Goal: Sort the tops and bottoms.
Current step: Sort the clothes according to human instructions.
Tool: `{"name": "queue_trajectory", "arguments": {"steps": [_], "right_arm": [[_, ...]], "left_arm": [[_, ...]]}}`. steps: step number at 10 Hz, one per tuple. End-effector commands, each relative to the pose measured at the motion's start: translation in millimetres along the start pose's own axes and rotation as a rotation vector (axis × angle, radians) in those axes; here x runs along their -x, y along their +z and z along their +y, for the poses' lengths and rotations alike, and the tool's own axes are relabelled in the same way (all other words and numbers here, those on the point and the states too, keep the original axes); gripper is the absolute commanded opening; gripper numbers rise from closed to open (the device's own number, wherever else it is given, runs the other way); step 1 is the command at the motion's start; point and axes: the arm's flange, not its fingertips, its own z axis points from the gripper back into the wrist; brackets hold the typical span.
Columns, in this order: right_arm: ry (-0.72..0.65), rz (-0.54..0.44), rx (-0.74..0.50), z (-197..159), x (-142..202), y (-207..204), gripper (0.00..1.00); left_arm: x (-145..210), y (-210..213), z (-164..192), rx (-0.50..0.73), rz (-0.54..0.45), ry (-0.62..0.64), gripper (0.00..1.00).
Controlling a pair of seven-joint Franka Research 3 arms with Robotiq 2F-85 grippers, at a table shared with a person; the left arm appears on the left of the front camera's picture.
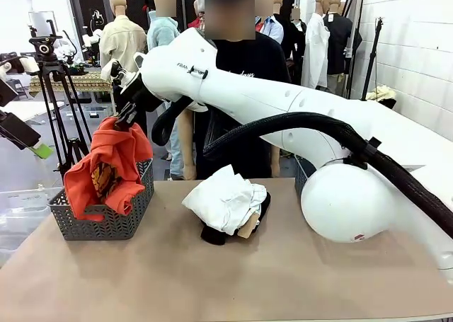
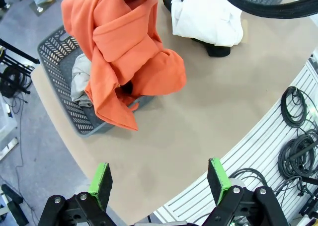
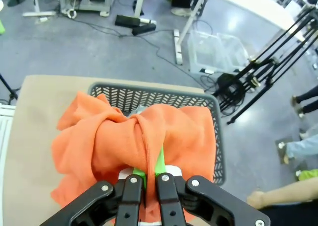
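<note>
My right gripper [image 1: 126,117] is shut on the orange-red top [image 1: 110,166], which hangs bunched from it over the grey basket [image 1: 106,223] at the table's left. The right wrist view looks down on the shut fingers [image 3: 147,169] pinching a fold of the orange top [image 3: 134,136] above the basket [image 3: 149,94]. A white top [image 1: 225,194] lies crumpled mid-table over the black bottoms [image 1: 212,235]. My left gripper [image 2: 159,179] is open, high over the table's near left edge, looking down on the orange top [image 2: 124,52], white top [image 2: 208,15] and bottoms [image 2: 218,49].
A pale grey cloth [image 2: 79,79] lies in the basket [image 2: 54,52] under the orange top. A second grey basket [image 1: 301,173] stands behind my right arm. A person in a black T-shirt [image 1: 248,60] stands at the far side. A tripod [image 1: 60,88] stands beyond the left edge.
</note>
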Motion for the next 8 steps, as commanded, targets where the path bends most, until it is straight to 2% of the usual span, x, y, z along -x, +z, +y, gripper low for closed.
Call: {"name": "queue_trajectory", "arguments": {"steps": [1,2,3,4,6,8], "right_arm": [[0.009,-0.021,0.026,-1.6,-3.3,2.6,0.00],[0.000,0.000,0.000,0.0,0.0,0.0,0.00],[0.019,-0.014,0.042,8.3,2.7,3.2,0.00],[0.002,-0.053,0.064,1.5,7.2,-6.9,0.00],[-0.022,-0.094,0.116,-30.0,17.1,-47.1,0.00],[-0.051,-0.058,0.116,-51.8,18.7,-91.1,0.00]], "left_arm": [[-3.0,0.5,0.8,-0.003,-0.009,0.012,1.00],[-3.0,0.5,0.8,-0.003,-0.009,0.012,1.00],[-3.0,0.5,0.8,-0.003,-0.009,0.012,1.00],[-3.0,0.5,0.8,-0.003,-0.009,0.012,1.00],[-3.0,0.5,0.8,-0.003,-0.009,0.012,1.00],[-3.0,0.5,0.8,-0.003,-0.009,0.012,1.00]]}}
